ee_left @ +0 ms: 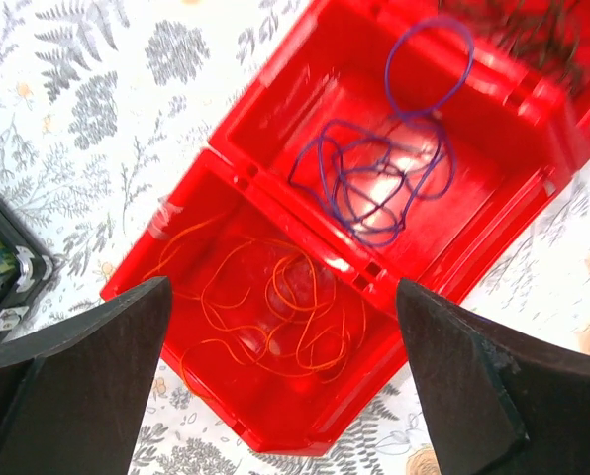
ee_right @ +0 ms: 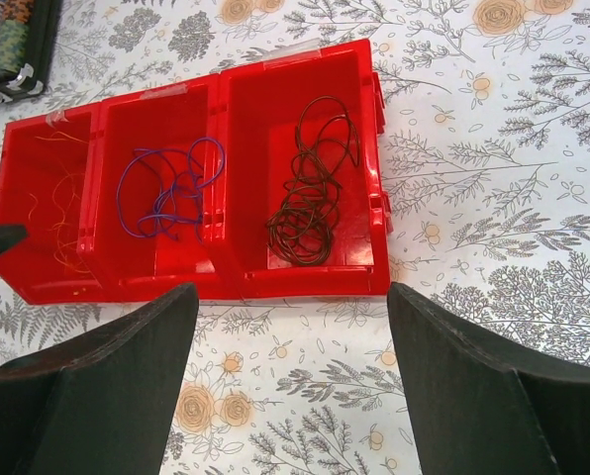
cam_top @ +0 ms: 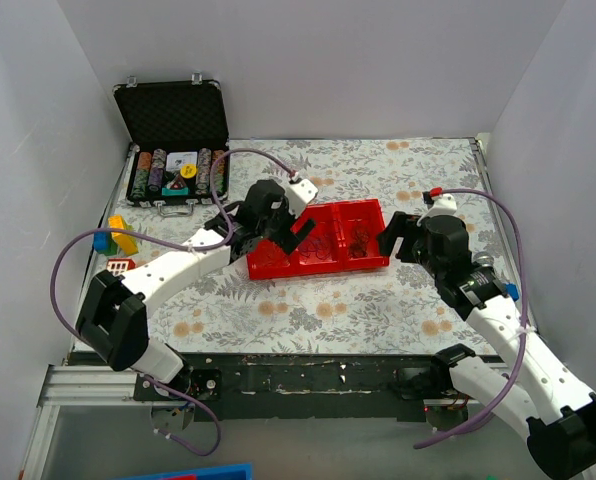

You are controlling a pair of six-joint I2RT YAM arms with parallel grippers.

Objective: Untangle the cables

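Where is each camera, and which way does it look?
Top external: high behind the arms, looking down on the table; both arms show, left tool and right tool at the red bins' ends.
Left wrist: on the left arm, looking down at orange wires and purple wires; left tool's fingers show.
Right wrist: on the right arm, looking down at all three bins, dark wires too; right tool's fingers show.
Shared: both wrist views see purple wires.

Dark brown wire bunch blurred, cut off at the left wrist view's top edge.
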